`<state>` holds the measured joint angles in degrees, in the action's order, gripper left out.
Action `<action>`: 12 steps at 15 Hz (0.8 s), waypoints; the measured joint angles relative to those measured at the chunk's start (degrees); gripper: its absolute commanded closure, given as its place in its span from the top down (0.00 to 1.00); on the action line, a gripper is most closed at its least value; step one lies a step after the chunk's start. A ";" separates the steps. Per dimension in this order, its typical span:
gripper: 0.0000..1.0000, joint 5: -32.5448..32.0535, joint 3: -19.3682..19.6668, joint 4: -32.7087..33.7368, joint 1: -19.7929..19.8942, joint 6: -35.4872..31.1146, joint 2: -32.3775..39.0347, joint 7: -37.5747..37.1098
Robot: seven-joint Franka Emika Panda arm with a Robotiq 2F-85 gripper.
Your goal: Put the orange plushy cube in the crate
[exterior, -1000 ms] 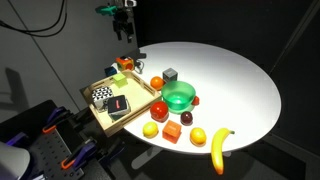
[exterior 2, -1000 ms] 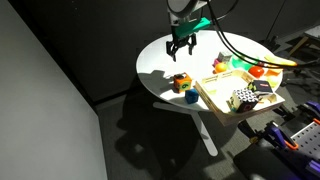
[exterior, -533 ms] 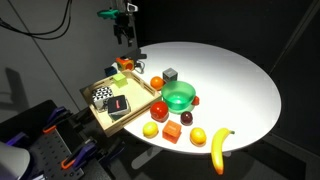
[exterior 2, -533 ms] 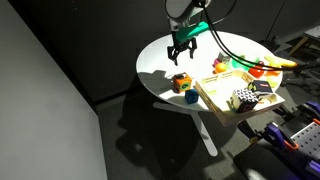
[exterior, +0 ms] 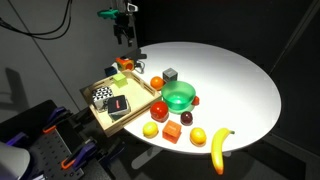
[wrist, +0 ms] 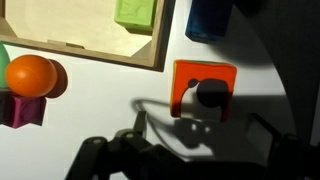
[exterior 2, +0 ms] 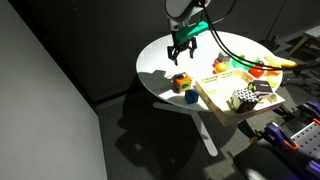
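Item: orange plushy cube (wrist: 190,75). Location: white table (wrist: 100,95), just outside the crate (wrist: 90,50) wall, near a blue block (wrist: 210,18). My gripper (exterior 2: 181,50) hangs above it, jaws spread wide, nothing held. I judge it is lined up for a straight descent.

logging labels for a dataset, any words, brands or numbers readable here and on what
None can be read in any view.
orange plushy cube, wrist view: no print seen.
crate, wrist view: bare wood, no mark.
dark flat item with a red patch, in an exterior view: too small to read.
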<state>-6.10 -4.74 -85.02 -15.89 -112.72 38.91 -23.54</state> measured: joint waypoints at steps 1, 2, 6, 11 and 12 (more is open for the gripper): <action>1.00 0.00 0.00 -0.08 -0.07 -0.01 0.16 0.00; 1.00 0.00 0.00 -0.12 -0.18 -0.06 0.45 0.00; 1.00 0.00 0.01 -0.14 -0.88 -0.44 2.28 0.00; 1.00 0.00 0.23 -0.17 -2.19 -3.50 4.98 0.00; 1.00 0.00 0.32 -0.18 -2.45 -4.07 5.40 0.00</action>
<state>-6.10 -4.42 -85.20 -18.34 -116.79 44.31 -23.54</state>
